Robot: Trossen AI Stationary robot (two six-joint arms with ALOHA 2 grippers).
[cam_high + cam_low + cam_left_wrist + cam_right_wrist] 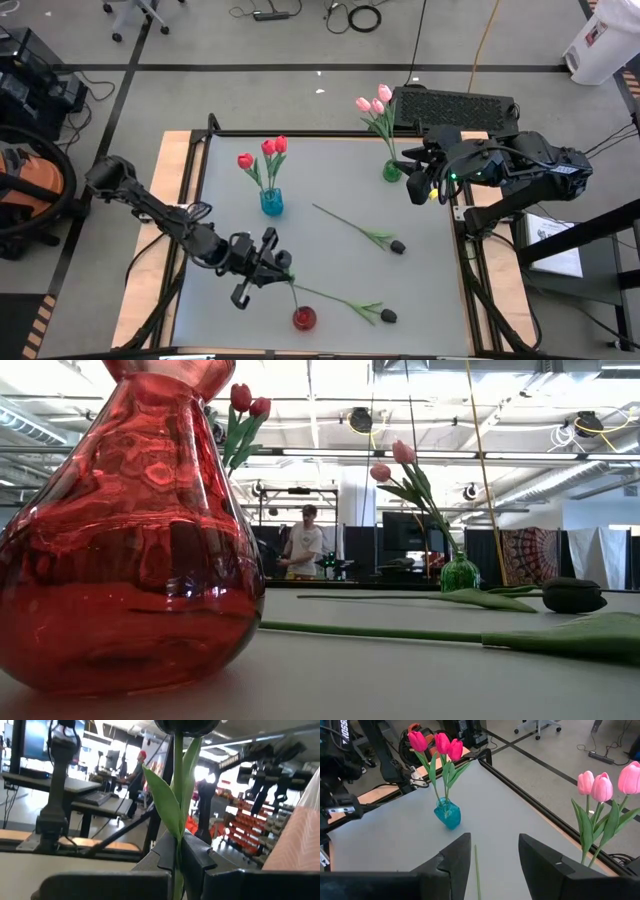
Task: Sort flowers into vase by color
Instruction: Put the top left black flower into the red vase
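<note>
My left gripper [278,265] is shut on a black tulip; its dark head [187,725] stands above the fingers in the left wrist view. A red vase [304,318] stands near the front edge, just beside that gripper. Two more black tulips lie flat on the table, one [360,232] at mid-table and one [345,303] by the red vase. A blue vase [271,201] holds three red tulips. A green vase [392,172] holds three pink tulips [375,102]. My right gripper [418,188] hovers open beside the green vase, with nothing between its fingers. My left gripper pinches the black tulip's stem [177,857] between its two fingers, just below a leaf. The fingers come about level from the table's left and lie across the stem. The head stands above the hold. The lower stem [296,298] slants toward the red vase; whether its end is inside does not show.
A black textured mat sits past the far right corner. The table has a raised dark rim [300,133]. The red vase [130,540] fills the left of the low view. A person [303,545] stands in the room far behind the table.
</note>
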